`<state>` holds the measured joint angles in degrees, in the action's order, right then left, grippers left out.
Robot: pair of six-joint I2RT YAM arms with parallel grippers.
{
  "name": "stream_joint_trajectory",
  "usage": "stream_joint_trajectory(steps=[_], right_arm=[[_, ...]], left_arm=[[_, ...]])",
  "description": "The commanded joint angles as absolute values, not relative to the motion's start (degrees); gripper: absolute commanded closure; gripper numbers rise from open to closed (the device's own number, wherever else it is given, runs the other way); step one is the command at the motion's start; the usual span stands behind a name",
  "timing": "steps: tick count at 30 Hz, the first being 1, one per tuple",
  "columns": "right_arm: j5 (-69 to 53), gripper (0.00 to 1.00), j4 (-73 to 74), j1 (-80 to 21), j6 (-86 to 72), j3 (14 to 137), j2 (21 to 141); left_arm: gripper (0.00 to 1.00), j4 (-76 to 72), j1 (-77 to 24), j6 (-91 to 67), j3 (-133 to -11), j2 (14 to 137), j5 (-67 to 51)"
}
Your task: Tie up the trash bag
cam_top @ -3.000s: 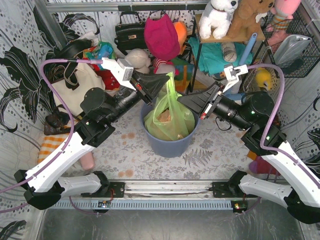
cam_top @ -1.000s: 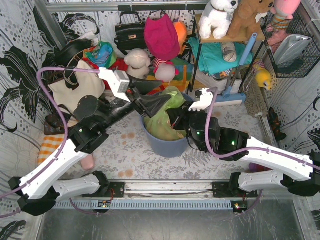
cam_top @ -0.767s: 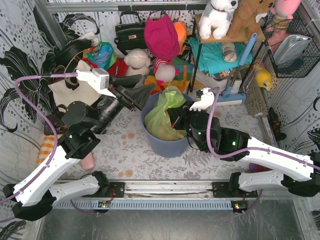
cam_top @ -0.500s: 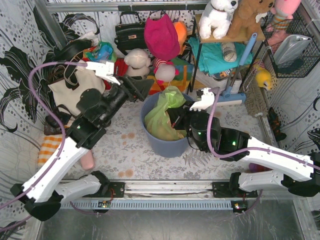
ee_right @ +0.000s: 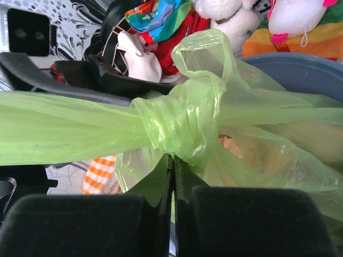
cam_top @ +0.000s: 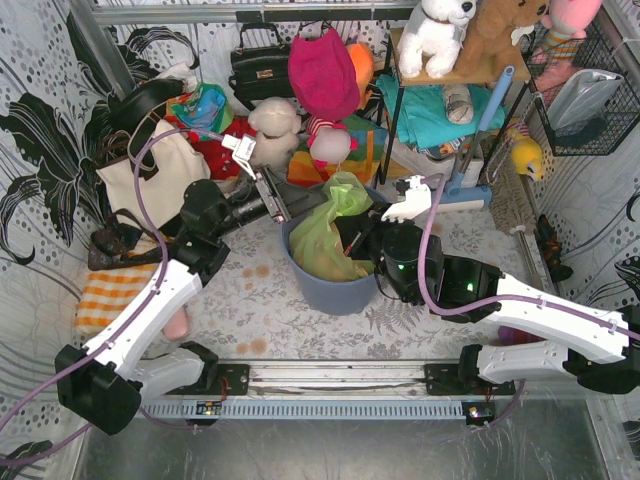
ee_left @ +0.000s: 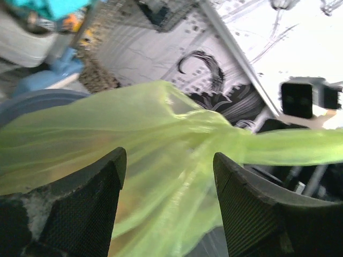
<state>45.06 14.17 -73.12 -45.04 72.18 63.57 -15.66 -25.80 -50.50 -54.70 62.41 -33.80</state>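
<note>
Light-green trash bag [cam_top: 335, 225] sits in blue-grey bin [cam_top: 342, 296], toward table [cam_top: 262, 302] far edge, centre. Loose knot [ee_right: 182, 126] on top, tail stretched sideways toward left gripper [ee_left: 167, 159], which is spread wide, gripping nothing. Right gripper [ee_right: 172, 163] is nearer, clamped on bag film just under knot.

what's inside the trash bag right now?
Crumpled brown paper shows through the trash bag below the knot. Anything deeper is hidden by bunched plastic and the bin wall.
</note>
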Motion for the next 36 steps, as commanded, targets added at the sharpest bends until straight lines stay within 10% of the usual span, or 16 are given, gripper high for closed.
stream_joint_trajectory(steps=[1,13,23,36], right_arm=[[46.0,1.00,14.5,-73.5,-46.5,71.9,62.6],[46.2,1.00,13.8,-73.5,-46.7,71.7,62.7],[47.7,1.00,10.6,-73.5,-47.2,70.0,63.8],[50.7,1.00,-17.7,-73.5,-36.4,60.3,65.6]], left_arm=[[0.26,-32.2,-25.4,-57.5,-53.1,62.6,-43.3],[0.29,-17.4,-25.4,-48.0,-55.8,62.5,-43.8],[0.89,-14.5,-25.5,-46.6,-57.6,60.4,-44.8],[0.96,-8.6,-26.1,-46.5,-54.6,55.2,-46.9]])
